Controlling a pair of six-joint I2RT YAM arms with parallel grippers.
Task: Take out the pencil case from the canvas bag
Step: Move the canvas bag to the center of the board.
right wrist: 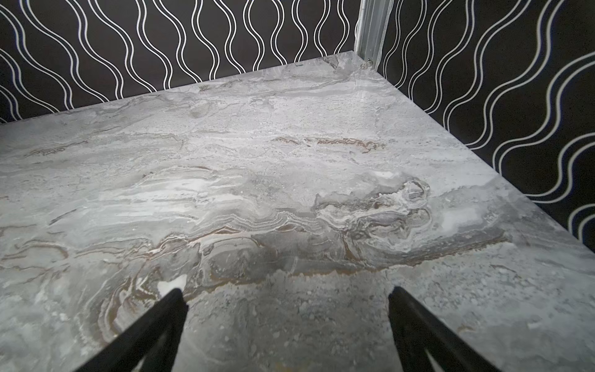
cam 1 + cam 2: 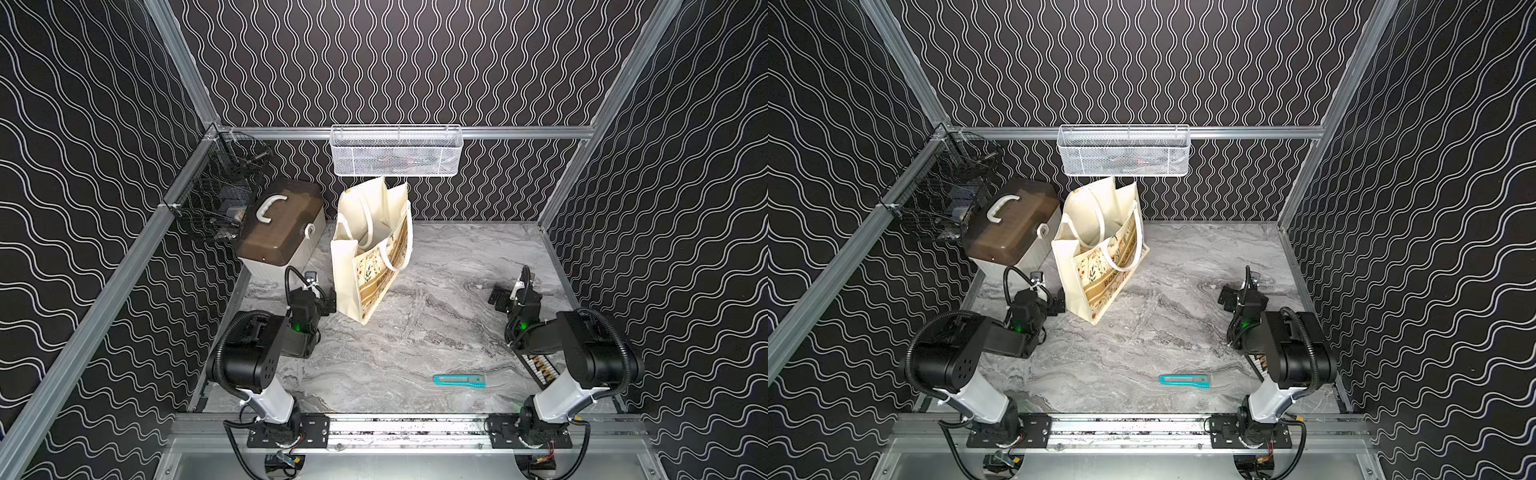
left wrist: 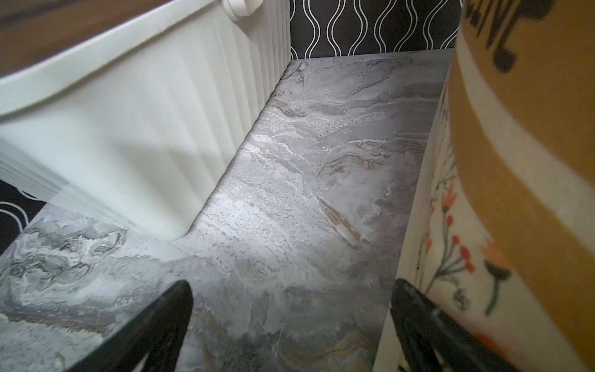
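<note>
The canvas bag [image 2: 360, 286] [image 2: 1088, 286] stands upright at the back left of the marble table, mouth open, floral side with tan bands facing right. Its long loop handles droop over the mouth. The pencil case is hidden; I see only cream lining inside the bag. My left gripper [image 2: 328, 300] [image 2: 1057, 305] [image 3: 291, 286] is open, low over the table, in the gap between the bag [image 3: 521, 180] and the white box, one finger close beside the bag's lower corner. My right gripper [image 2: 500, 297] [image 2: 1227, 299] [image 1: 286, 291] is open over bare marble on the right, holding nothing.
A brown-lidded white box [image 2: 282, 232] [image 3: 135, 128] with a handle sits left of the bag. A white mesh basket [image 2: 397, 151] hangs on the back rail above the bag, a black wire basket [image 2: 216, 195] on the left rail. A teal utility knife [image 2: 459, 380] lies front right.
</note>
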